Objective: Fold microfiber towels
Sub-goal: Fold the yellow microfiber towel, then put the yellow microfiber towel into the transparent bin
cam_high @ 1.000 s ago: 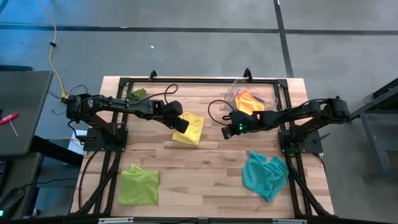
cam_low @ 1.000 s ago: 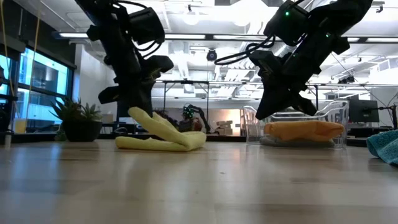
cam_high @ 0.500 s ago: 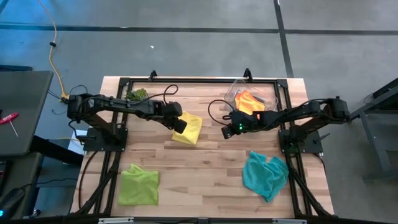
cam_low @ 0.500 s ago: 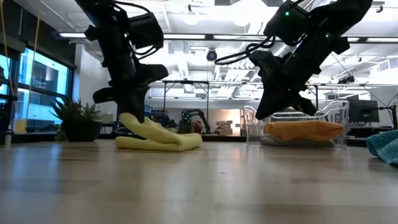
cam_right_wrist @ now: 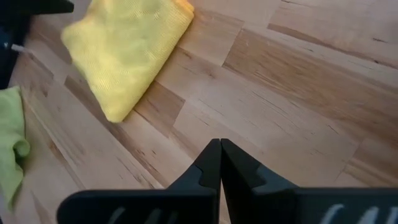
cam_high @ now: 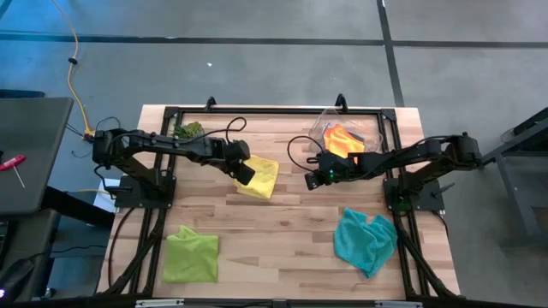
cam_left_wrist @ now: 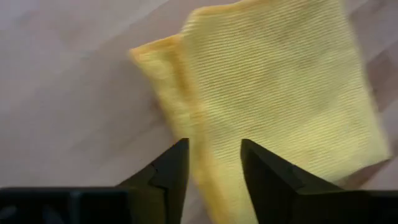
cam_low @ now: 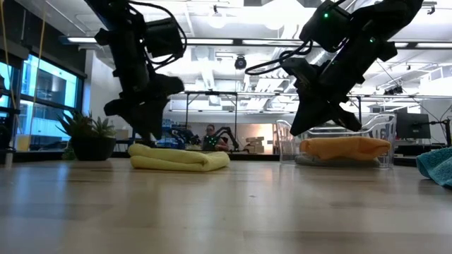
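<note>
1. The microfiber towels were seen spread over the bench (cam_high: 282, 222): at the near edge, the lime green towel (cam_high: 190, 254) lay flat on the left, and the teal towel (cam_high: 366, 239) lay crumpled on the right.
2. Farther in, near the middle, the yellow towel (cam_high: 259, 177) was found folded and lying flat on the wood.
3. The left end effector (cam_high: 245, 174) was held just above the yellow towel's left edge, its fingers (cam_left_wrist: 168, 174) parted and gripping nothing.
4. The right end effector (cam_high: 313, 180) was held above bare wood to the right of the yellow towel, its fingers (cam_right_wrist: 214, 163) pressed together and empty.
5. At the far right, the orange towel (cam_high: 340, 139) was seen folded inside the clear bin (cam_high: 330, 120), lying on a grey towel (cam_low: 332, 160).
6. At the far left, a small green plant (cam_high: 188, 130) was seen.
</note>
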Tool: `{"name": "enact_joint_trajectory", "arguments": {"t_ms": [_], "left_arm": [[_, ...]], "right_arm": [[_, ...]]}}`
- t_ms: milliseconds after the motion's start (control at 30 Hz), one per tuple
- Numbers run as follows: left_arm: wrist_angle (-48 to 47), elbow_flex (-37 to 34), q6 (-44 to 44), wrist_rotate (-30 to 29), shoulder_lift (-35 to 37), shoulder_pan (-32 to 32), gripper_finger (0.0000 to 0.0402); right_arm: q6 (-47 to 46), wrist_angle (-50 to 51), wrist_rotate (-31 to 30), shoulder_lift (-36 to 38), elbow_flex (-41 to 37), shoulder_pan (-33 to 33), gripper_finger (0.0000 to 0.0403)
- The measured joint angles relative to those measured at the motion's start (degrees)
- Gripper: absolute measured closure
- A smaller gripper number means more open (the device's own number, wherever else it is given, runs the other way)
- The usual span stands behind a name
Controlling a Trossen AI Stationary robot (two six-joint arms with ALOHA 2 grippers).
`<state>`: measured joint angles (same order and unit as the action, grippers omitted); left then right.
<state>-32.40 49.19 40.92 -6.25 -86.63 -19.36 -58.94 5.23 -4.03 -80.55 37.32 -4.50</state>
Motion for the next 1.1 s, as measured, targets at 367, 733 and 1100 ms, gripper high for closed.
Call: {"name": "enact_joint_trajectory", "arguments": {"t_ms": [367,733,1100], "left_arm": [[4.5,-4.0,-14.2,2.6,6.2,-5.1,0.0196],[16.4,-16.1,-17.9,11.0,11.5,-6.3,0.0195],[18.4,-18.4,-23.8,10.8,8.5,-6.5,0.0195]], "right_arm": [[-7.1,-17.0,3.1,-0.5,0.3,0.0,0.0359],[-10.5,-14.9,9.2,-16.6,13.3,-0.7,0.0125],[-16.6,-0.5,11.4,-34.0,31.8,-3.3,0.0086]]}}
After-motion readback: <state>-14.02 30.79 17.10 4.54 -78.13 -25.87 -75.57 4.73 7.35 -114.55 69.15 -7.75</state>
